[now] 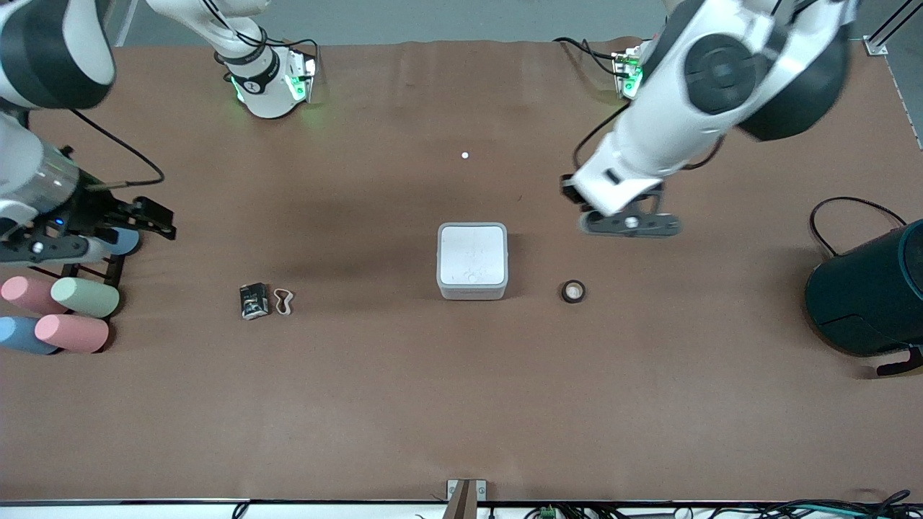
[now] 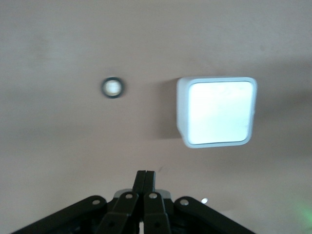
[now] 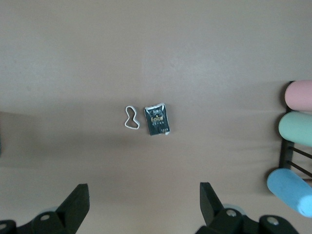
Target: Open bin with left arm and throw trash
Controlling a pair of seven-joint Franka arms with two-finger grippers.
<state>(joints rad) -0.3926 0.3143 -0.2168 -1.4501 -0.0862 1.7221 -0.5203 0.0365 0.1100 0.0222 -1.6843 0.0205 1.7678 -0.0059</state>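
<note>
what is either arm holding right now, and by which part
Nothing. The left gripper is shut on nothing over the table; the right gripper is open and empty.

1. We see the left gripper [image 2: 145, 181] with its two black fingers pressed together, nothing between them, up over bare brown table [image 2: 58, 146].
2. We see the bin [image 2: 217, 112], light grey with its white lid down flat.
3. We see the black ring [image 2: 113, 87] with a pale centre lying beside the bin, apart from it.
</note>
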